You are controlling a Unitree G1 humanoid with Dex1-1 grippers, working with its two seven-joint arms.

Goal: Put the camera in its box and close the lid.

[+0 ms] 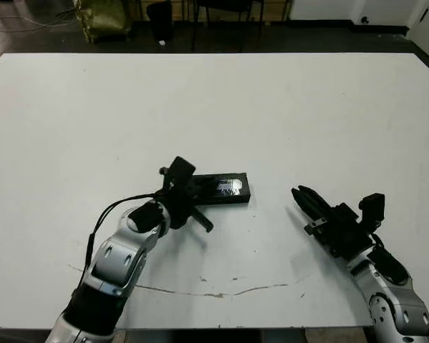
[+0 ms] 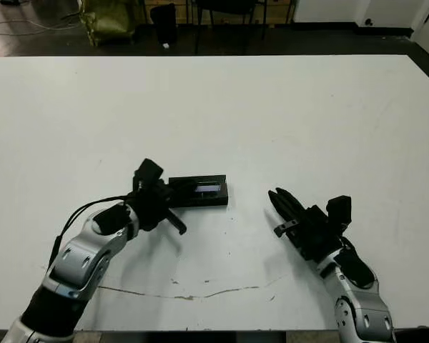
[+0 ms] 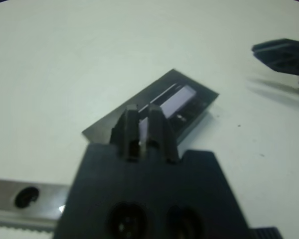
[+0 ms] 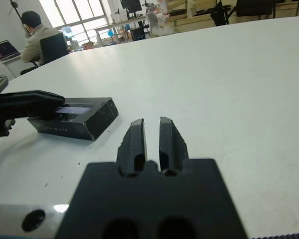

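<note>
- the lid (image 1: 227,189), a black cover with a glossy bluish window on top, lies flat near the middle of the white table (image 1: 272,107); it appears to sit over the box, which we cannot see apart from it, and we cannot make out the camera.
- our left gripper (image 1: 198,193) is at the lid's left end, its two black fingers (image 3: 139,130) drawn close together, tips over the lid's top by the window; we cannot tell whether they press on it.
- our right gripper (image 1: 304,198) is to the right of the lid, well apart from it, above bare table, its fingers (image 4: 137,142) nearly together with only a thin slit between, holding nothing.
- a thin crack-like line (image 1: 222,291) runs across the table near our edge.
- beyond the table, the right wrist view shows a seated person (image 4: 37,35) at a desk.
</note>
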